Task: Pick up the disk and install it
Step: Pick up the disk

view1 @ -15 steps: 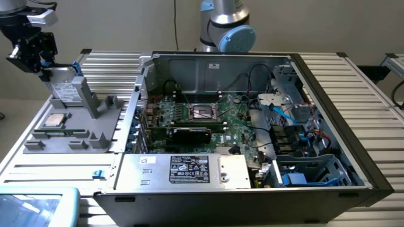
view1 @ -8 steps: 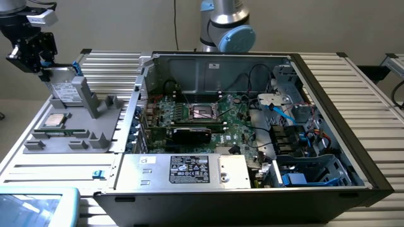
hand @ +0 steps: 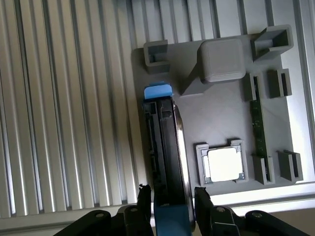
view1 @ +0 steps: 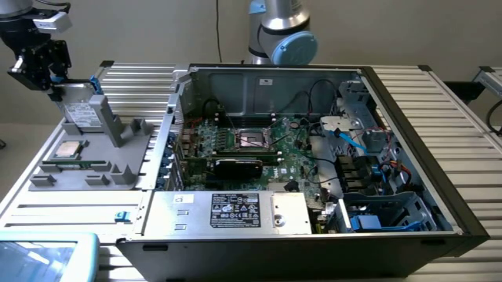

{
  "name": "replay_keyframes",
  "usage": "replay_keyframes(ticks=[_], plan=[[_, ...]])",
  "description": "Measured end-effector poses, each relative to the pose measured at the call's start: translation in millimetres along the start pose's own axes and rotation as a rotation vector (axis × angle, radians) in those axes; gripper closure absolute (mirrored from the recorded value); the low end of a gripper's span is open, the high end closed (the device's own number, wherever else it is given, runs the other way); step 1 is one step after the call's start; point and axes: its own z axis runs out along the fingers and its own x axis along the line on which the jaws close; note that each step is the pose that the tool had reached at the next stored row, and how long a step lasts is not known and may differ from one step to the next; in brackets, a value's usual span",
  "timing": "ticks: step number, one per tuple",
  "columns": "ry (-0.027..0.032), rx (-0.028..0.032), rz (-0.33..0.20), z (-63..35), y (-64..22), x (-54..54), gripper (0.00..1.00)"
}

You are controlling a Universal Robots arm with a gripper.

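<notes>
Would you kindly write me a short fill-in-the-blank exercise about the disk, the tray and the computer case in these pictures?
1. The pincer is open around the disk, whose plastic bracket is ___.
2. The processor chip lies in a square holder on the ___ tray.
3. The computer case stands toward the exterior view's ___ of the tray.

Missing words: blue; grey; right.
</notes>
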Motion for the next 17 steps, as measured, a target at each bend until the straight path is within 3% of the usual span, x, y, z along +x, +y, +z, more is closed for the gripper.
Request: replay_keyframes(ticks=[2,3,17], plan=[[0.0,0.0,0.0,0.0,0.0,0.0,0.54],[0.0,0.0,0.0,0.0,0.0,0.0,0.61],[0.0,0.0,0.0,0.0,0.0,0.0,0.61]])
